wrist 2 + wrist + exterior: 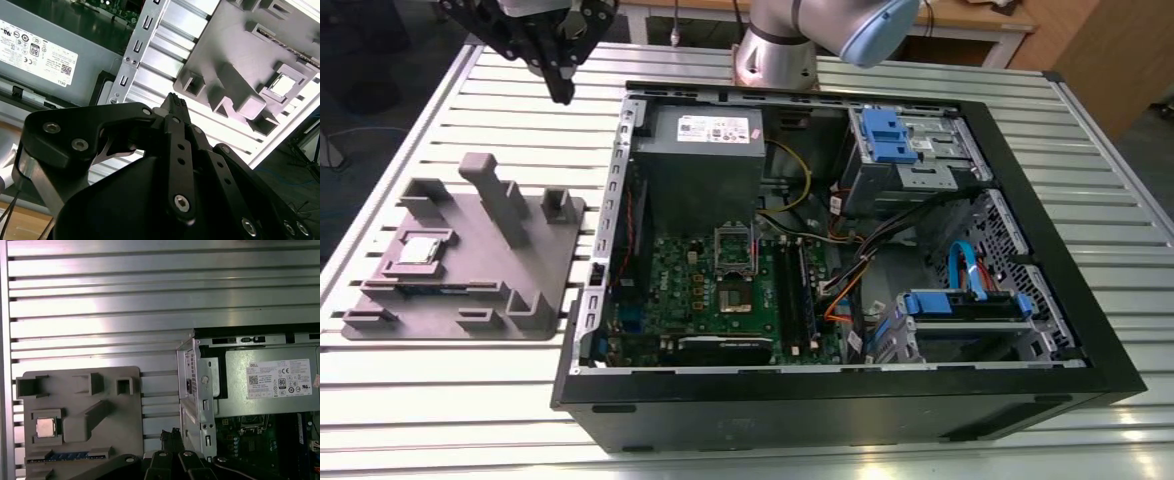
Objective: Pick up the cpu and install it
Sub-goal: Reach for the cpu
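Note:
The cpu (423,247) is a small silver square lying in a pocket of the grey fixture plate (534,262) on the exterior view's left; it also shows in both wrist views (283,85) (46,427). My gripper (562,92) hangs high above the slatted table, beyond the fixture and off the case's far left corner. Its black fingertips (175,101) meet with nothing between them. The dark socket (736,250) sits on the green motherboard (707,300) inside the open case.
The open black computer case (854,400) takes up the middle and right of the slatted table (440,400). Inside are a grey power supply (700,135), blue drive brackets (887,135) and loose cables (854,270). Upright posts (491,190) rise from the fixture.

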### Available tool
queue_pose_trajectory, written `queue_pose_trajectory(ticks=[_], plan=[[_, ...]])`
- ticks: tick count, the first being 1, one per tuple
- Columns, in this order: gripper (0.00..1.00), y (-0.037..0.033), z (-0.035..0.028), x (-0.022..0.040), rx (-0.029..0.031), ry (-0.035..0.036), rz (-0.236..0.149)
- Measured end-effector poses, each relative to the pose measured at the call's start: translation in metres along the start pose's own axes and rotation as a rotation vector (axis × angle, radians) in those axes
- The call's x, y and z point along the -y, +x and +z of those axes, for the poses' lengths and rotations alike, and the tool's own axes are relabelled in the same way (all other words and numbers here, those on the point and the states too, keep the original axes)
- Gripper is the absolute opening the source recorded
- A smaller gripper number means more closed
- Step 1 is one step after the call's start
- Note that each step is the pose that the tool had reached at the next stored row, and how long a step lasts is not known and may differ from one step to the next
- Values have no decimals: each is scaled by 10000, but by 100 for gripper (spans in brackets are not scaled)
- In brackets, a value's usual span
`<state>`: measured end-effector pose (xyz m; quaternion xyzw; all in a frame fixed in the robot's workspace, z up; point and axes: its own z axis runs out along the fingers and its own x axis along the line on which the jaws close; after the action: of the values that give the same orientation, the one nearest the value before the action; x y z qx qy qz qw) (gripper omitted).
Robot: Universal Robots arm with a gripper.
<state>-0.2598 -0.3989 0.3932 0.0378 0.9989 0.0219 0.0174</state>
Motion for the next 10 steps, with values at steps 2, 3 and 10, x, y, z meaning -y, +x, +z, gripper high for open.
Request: queue_pose_trajectory(ticks=[2,3,10], plan=[[10,37,-1,3,2,0,1],[10,56,-1,4,3,0,1],[10,194,-4,14,11,0,0]])
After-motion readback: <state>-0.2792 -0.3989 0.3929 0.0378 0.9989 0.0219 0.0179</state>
